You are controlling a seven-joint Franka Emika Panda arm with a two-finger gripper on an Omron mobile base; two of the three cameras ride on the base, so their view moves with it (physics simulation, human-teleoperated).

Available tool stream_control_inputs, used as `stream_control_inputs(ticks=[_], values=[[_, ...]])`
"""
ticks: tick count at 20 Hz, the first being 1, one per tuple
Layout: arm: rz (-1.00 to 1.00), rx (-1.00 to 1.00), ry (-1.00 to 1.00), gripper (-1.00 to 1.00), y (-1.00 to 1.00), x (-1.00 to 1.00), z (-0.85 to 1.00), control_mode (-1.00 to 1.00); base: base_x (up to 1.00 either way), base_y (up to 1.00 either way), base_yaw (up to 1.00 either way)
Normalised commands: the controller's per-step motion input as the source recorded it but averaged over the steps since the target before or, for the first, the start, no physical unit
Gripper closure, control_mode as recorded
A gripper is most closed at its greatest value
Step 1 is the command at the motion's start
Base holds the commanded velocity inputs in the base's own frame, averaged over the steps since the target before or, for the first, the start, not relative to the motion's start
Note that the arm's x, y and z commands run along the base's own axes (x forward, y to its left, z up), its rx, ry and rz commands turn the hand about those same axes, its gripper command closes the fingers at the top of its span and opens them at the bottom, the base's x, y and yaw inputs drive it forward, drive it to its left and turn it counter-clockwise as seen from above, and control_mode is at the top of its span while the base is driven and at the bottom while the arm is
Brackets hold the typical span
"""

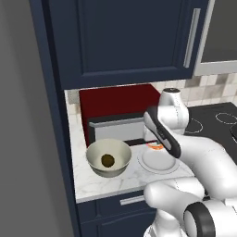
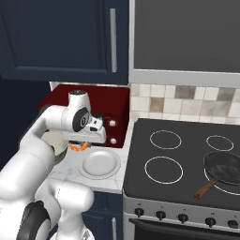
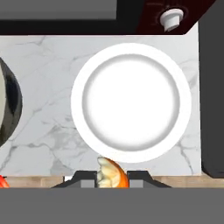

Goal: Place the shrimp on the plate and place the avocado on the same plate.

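My gripper (image 3: 112, 179) is shut on the shrimp (image 3: 112, 173), a small orange curl with pale stripes, and holds it above the near rim of the plate (image 3: 131, 52). In the left base view the shrimp (image 1: 156, 146) hangs under the gripper (image 1: 155, 142), over the far edge of the white plate (image 1: 149, 163). From the right base the gripper (image 2: 79, 142) and shrimp (image 2: 78, 146) are just left of the plate (image 2: 100, 163). The dark avocado (image 1: 108, 160) lies inside a cream bowl (image 1: 95, 155) to the plate's left.
A red toaster oven (image 1: 115, 104) stands behind the plate and bowl, with its knobs (image 3: 171, 18) close to the plate. A black stove (image 2: 187, 159) with a frying pan (image 2: 224, 168) lies to the right. Dark cabinets (image 1: 129, 37) hang overhead. The bowl's edge (image 3: 6, 105) shows beside the plate.
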Motion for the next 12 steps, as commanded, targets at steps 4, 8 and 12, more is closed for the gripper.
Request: stream_control_inputs(ticks=[4,8,12], values=[[0.0,0.0,0.0,1.0,-0.08,0.25,-0.54,-1.0,0.0,0.0,0.0],[0.0,0.0,-0.01,1.0,-0.24,0.23,-0.47,-1.0,0.0,0.0,0.0],[0.0,0.0,-0.02,1.0,-0.23,0.25,-0.36,-1.0,0.0,0.0,0.0]])
